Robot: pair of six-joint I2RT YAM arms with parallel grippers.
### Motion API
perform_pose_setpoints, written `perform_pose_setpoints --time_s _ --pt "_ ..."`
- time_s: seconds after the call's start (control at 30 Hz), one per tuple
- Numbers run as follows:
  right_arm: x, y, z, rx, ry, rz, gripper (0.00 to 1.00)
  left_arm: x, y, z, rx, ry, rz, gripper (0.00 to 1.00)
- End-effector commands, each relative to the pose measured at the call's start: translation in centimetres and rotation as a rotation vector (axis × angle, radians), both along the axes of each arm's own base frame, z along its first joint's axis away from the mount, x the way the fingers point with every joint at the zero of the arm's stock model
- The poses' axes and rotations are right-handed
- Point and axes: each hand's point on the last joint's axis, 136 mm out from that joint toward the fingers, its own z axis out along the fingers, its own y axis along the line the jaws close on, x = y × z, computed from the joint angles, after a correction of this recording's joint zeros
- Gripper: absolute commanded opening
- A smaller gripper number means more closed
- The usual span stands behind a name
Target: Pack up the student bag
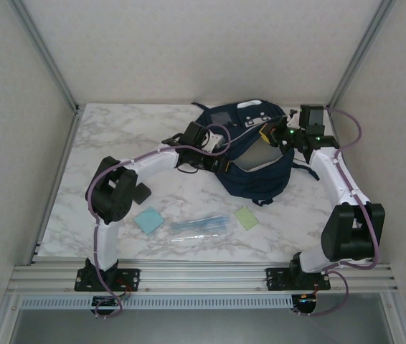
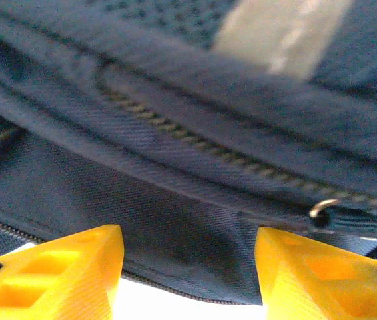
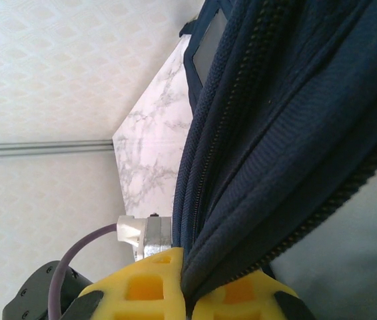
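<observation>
bag (image 1: 257,161): table's (image 1: 117,143) 1 o'clock, mouth gaping | right claw (image 3: 187,283): pinching bag's zip edge at its 3 o'clock, likely holding the mouth open | left claw (image 2: 188,263): spread, gripping nothing, at bag's 9 o'clock rim

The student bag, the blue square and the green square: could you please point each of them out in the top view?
student bag (image 1: 257,183), top external view, navy lower panel below the opening.
blue square (image 1: 149,220), top external view, its centre.
green square (image 1: 246,217), top external view, its centre.
</observation>
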Motion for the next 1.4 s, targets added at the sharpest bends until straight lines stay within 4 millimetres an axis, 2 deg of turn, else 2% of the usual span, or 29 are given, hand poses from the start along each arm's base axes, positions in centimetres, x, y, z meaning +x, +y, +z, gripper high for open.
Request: perform_pose_setpoints --time_s 0.0,0.1,0.23,0.47,0.5,0.63,0.73,0.83,0.93,1.0,1.13,1.3,1.37 --pt "0.7 0.3 5.3 0.015 -0.179 0.039 0.00 -0.7 -1.8 4.4 -0.046 -0.111 -0.069 0.54" --pt "0.7 0.3 5.3 0.018 -0.179 0.044 0.00 -1.1 -2.4 4.2 -0.055 -0.095 -0.090 0.54" --pt "0.7 0.4 5.3 0.016 -0.176 0.047 0.00 -1.8 -3.0 5.5 -0.083 -0.119 -0.114 0.54" --pt "0.7 0.6 5.5 0.031 -0.183 0.056 0.00 -0.2 -4.4 4.7 -0.089 -0.121 -0.105 0.51" --pt "0.6 0.6 5.5 0.032 -0.183 0.056 0.00 0.1 -4.6 4.6 -0.092 -0.121 -0.101 0.50" --pt "0.4 0.5 5.5 0.029 -0.184 0.056 0.00 0.8 -5.0 4.2 -0.082 -0.125 -0.097 0.24" --pt "0.4 0.5 5.5 0.026 -0.186 0.057 0.00 0.6 -4.6 3.5 -0.056 -0.118 -0.103 0.17" --pt "0.4 0.4 5.8 0.025 -0.194 0.057 0.00 0.2 -3.8 2.7 -0.023 -0.106 -0.099 0.15" --pt "0.5 0.2 5.9 0.023 -0.196 0.052 0.00 -0.3 -2.7 2.1 0.008 -0.089 -0.082 0.07" --pt "0.5 0.1 5.9 0.020 -0.196 0.049 0.00 -0.5 -1.8 1.9 0.030 -0.081 -0.066 0.08" --pt "0.6 0.0 5.9 0.019 -0.194 0.047 0.00 -1.3 -0.5 1.4 0.062 -0.053 -0.046 0.21" --pt "0.6 0.0 5.8 0.021 -0.194 0.048 0.00 -1.7 -0.2 1.2 0.058 -0.036 -0.044 0.20" --pt "0.6 0.0 5.9 0.021 -0.194 0.049 0.00 -1.7 -0.3 1.2 0.050 -0.036 -0.046 0.16"
